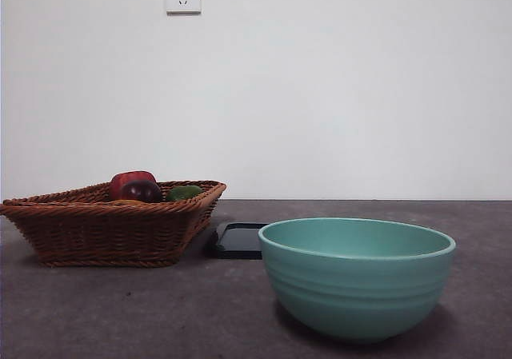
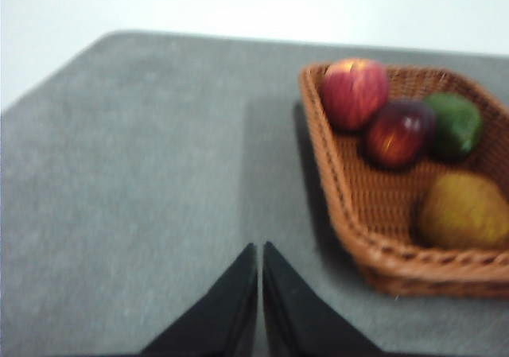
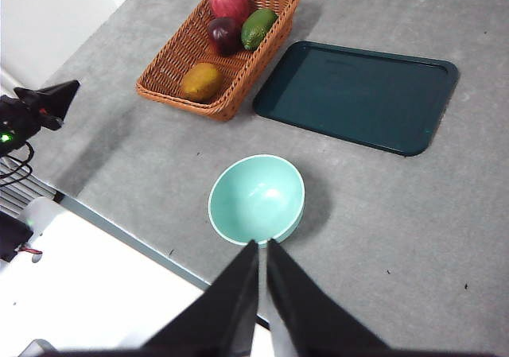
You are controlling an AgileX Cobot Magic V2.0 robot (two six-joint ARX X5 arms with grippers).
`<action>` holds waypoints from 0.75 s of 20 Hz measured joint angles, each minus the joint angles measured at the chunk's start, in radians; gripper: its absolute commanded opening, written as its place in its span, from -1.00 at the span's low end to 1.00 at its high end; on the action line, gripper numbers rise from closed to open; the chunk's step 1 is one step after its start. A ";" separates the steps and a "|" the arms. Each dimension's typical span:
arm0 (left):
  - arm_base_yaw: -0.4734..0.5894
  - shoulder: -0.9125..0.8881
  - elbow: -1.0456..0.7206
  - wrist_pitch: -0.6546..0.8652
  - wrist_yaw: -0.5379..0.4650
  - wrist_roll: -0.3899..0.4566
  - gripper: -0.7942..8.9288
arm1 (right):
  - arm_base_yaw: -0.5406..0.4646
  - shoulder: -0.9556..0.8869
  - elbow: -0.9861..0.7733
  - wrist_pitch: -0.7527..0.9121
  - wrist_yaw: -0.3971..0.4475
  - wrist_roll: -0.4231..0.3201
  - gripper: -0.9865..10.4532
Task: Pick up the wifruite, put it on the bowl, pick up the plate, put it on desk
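The wifruite (image 2: pixel 464 210) is a brownish-orange oval lying in a wicker basket (image 2: pixel 350 190), also seen as the wifruite (image 3: pixel 201 81) from the right wrist. The mint-teal bowl (image 1: pixel 356 283) stands empty on the desk (image 1: pixel 120 311); in the right wrist view the bowl (image 3: pixel 256 198) sits just past my right gripper (image 3: pixel 262 244), which is shut and high above it. The plate (image 3: pixel 358 95) is a dark teal rectangular tray beside the basket. My left gripper (image 2: pixel 260 250) is shut, hovering over bare desk a short way from the basket. Neither gripper shows in the front view.
The basket (image 1: pixel 104 223) also holds a red apple (image 2: pixel 354 93), a dark purple fruit (image 2: pixel 398 133) and a green fruit (image 2: pixel 455 124). Only the plate's edge (image 1: pixel 238 241) shows behind the bowl. The desk's near edge (image 3: pixel 127 230) runs close to the bowl.
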 measured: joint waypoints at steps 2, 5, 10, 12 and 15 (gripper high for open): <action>0.000 -0.011 0.000 0.000 0.000 0.000 -0.82 | 0.000 0.000 0.000 0.000 0.000 0.000 -0.81; 0.003 -0.024 0.000 0.000 0.008 -0.001 -0.82 | 0.000 0.000 0.000 0.000 0.000 0.000 -0.81; 0.003 -0.025 0.000 0.003 0.201 -0.110 -0.82 | 0.000 0.000 0.000 0.000 0.000 0.000 -0.81; 0.003 -0.025 0.000 0.006 0.243 -0.143 -0.82 | 0.000 0.000 0.000 0.000 0.000 0.000 -0.81; 0.003 -0.025 0.000 0.006 0.244 -0.164 -0.82 | 0.000 0.000 0.000 0.000 0.000 0.000 -0.81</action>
